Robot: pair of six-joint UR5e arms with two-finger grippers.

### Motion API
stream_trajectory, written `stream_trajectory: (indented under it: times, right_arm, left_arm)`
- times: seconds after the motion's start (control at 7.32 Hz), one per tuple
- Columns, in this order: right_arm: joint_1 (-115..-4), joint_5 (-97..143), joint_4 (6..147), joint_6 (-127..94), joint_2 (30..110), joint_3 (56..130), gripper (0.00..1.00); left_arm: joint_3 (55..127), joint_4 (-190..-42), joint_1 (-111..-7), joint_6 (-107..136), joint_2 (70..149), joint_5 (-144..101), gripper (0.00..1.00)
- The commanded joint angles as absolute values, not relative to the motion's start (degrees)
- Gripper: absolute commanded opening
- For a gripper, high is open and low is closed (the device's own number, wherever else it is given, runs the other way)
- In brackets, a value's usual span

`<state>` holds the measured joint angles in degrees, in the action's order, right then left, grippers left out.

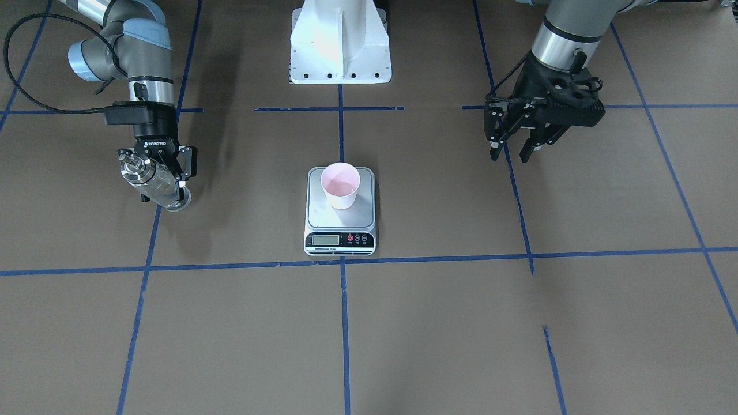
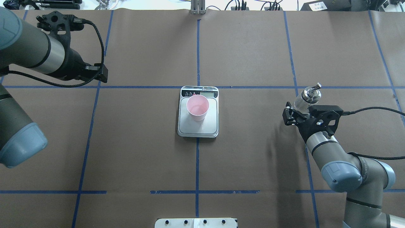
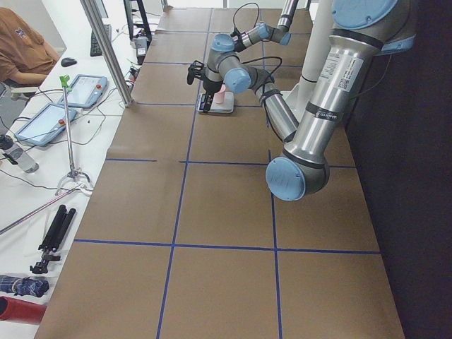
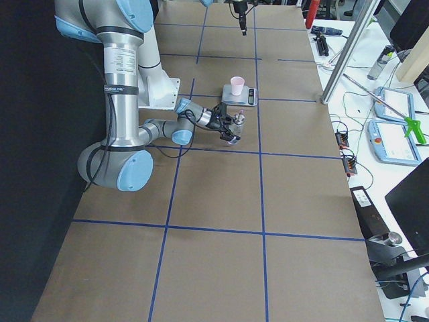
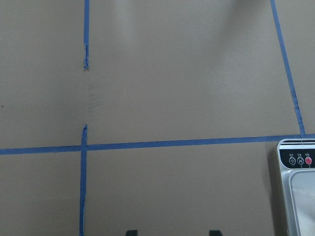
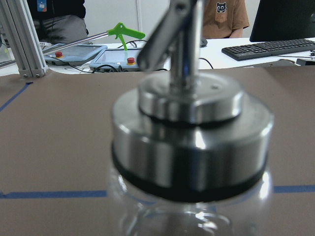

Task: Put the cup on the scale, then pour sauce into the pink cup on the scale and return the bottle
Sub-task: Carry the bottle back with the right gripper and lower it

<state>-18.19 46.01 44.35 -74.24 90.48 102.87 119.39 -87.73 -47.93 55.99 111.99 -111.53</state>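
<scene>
1. Bottle [image 1: 147,176] was clamped, tilted, in the right gripper [image 1: 163,193] on the table's [image 1: 461,323] right side; its fill level was unreadable.
2. Cup [image 1: 341,185] stood on the scale [image 1: 340,226], mid-table.
3. Left gripper [image 1: 510,154] hung spread and empty.

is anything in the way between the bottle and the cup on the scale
Nothing visible. Only table surface lies between the bottle in the right gripper and the cup on the scale; the left gripper hangs open on the other side.

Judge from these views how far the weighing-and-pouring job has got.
Done: the cup stands on the scale. In hand: the right gripper holds the bottle, off to the scale's side. Whether pouring has happened cannot be told. Left: at least releasing the bottle.
</scene>
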Motion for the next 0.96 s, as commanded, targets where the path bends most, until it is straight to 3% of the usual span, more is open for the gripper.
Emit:
stream_trajectory:
  times: [0.0,0.82]
  right_arm:
    - [-18.2,46.1,44.4,-74.4,90.4,101.6,0.0]
    - [-18.3,46.1,44.4,-74.4,90.8,100.5,0.0]
  left_arm:
    - [120.4,-86.0,-47.9,56.0,112.2,-111.5,0.58]
    - [120.3,-86.0,-47.9,56.0,112.3,-111.5,0.58]
